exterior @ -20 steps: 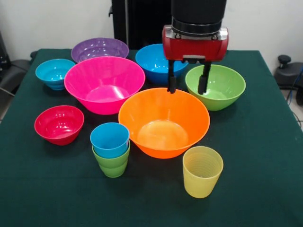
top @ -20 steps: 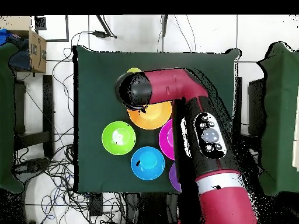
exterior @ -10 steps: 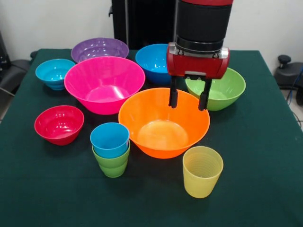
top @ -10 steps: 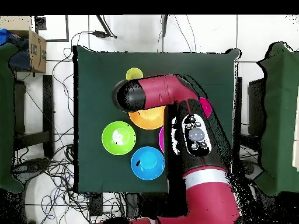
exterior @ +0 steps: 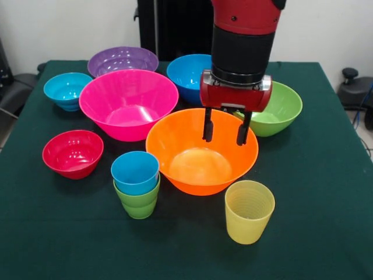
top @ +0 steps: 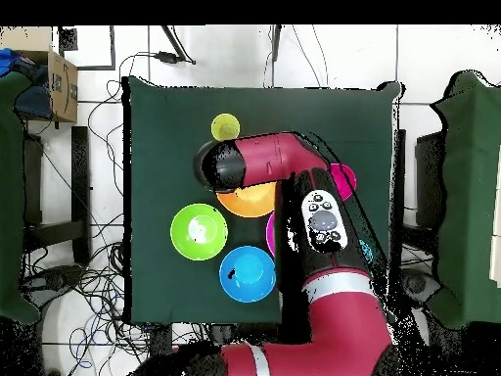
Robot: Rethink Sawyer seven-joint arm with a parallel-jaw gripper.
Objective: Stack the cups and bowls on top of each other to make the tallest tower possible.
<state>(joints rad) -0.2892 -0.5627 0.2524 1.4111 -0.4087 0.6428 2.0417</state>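
Note:
My gripper point(exterior: 224, 133) is open and empty, hanging over the near right part of the large orange bowl point(exterior: 192, 166). The yellow ridged cup point(exterior: 249, 211) stands alone on the cloth, in front of and right of the orange bowl; it also shows in the overhead view point(top: 225, 126). The sky-blue cup point(exterior: 135, 171) sits nested in the green cup point(exterior: 139, 202), left of the orange bowl. The pink bowl point(exterior: 128, 102), purple bowl point(exterior: 122, 59), blue bowl point(exterior: 187, 73), green bowl point(exterior: 278, 108), teal bowl point(exterior: 66, 88) and red bowl point(exterior: 73, 153) stand apart. In the overhead view the arm point(top: 264, 162) hides the gripper.
A dark green cloth point(exterior: 326, 192) covers the table. The bowls crowd the far and left parts. Bare cloth lies along the near edge and on the right side. In the overhead view, cables run across the floor around the table.
The gripper has come down, with hardly any sideways movement. It stays open and empty. No cup or bowl moved.

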